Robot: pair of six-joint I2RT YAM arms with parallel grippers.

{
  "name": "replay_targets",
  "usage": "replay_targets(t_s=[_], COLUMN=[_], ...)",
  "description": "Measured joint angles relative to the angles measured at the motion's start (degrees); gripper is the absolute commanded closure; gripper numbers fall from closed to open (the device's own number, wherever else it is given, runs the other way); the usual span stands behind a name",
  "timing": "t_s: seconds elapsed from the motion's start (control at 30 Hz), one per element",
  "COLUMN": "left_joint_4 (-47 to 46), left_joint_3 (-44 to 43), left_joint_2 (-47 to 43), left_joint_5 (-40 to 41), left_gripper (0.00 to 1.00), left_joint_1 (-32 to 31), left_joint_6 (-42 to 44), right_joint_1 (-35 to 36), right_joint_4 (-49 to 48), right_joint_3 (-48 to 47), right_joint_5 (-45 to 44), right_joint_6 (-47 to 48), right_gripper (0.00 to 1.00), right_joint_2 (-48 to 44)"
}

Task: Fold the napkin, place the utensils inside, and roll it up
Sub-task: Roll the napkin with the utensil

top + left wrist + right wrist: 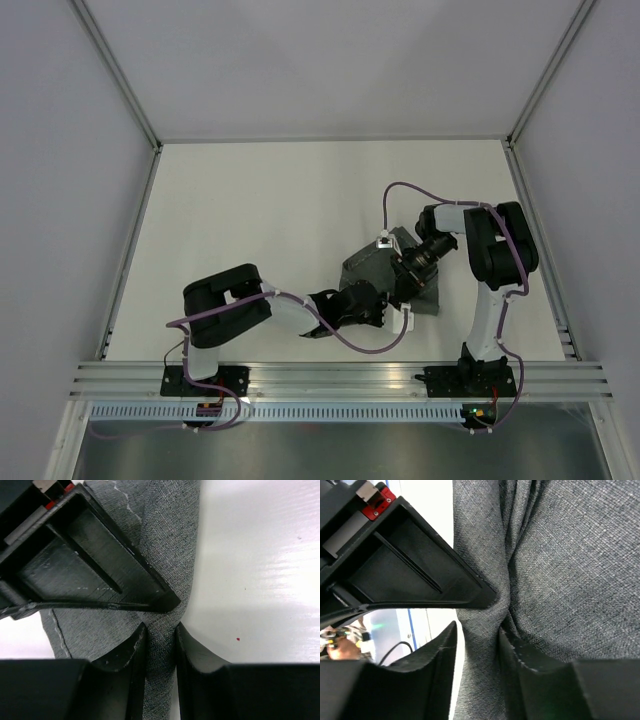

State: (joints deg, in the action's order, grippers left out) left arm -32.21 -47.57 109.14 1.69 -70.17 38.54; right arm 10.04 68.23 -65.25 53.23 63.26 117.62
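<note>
The left gripper (160, 632) is nearly closed, its two fingers (125, 665) pinching a narrow raised fold of the napkin (170, 540) between their tips. The dark grey fabric runs up from the pinch across the white table (260, 580), and a pale stitched line (60, 635) shows along one edge of it.

The right gripper (477, 630) is partly open and opening around the cloth, with a gathered ridge of the napkin (570, 570) loosely between its fingers (520, 655). Creases fan out from the fingers across the weave that fills most of that view.

From above, the two grippers meet close together over the napkin (375, 268), which sits bunched into an uneven, crumpled shape right of the table's (280, 210) middle, toward the near edge. The left arm (240, 310) reaches low across from its base toward the cloth. The right arm (495, 250) stands up from its base and bends back leftward onto the cloth's far side.
</note>
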Motion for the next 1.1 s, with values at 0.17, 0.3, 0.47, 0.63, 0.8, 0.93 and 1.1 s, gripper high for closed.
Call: replay_targets(t_s=[0.17, 0.3, 0.47, 0.63, 0.8, 0.93, 1.1], left_joint_4=[4.42, 6.34, 8.46, 12.61, 18.38, 20.72, 23.78], left_joint_3=[-2.84, -4.11, -5.81, -9.55, -14.32, -16.44, -19.43], left_joint_2=[0.63, 0.76, 1.16, 2.34, 3.98, 5.09, 7.04], left_joint_5=[-3.04, -4.81, -7.32, -12.17, -18.95, -24.55, -30.99], left_gripper=[0.98, 0.98, 0.98, 0.98, 0.98, 0.98, 0.98], left_joint_1=[0.90, 1.53, 2.25, 4.11, 7.19, 9.62, 12.22], left_joint_6=[-1.44, -3.17, -5.73, -9.49, -14.71, -18.43, -21.90], right_joint_1=[-0.52, -2.56, -5.86, -9.44, -16.37, -22.36, -28.28], right_joint_4=[-1.22, -2.49, -2.99, -2.80, -2.05, 0.50, 5.18], right_joint_3=[0.46, -0.81, -5.53, -9.20, -9.62, -10.51, -10.08], right_joint_5=[-2.19, -3.06, -3.43, -2.03, 0.57, 2.67, 4.57], right_joint_6=[-0.39, -0.46, -0.42, -0.46, -0.28, 2.01, 9.70], right_gripper=[0.50, 0.49, 0.49, 0.49, 0.49, 0.50, 0.48], right_joint_2=[-3.23, -3.96, -4.02, -5.22, -8.22, -9.09, -12.07])
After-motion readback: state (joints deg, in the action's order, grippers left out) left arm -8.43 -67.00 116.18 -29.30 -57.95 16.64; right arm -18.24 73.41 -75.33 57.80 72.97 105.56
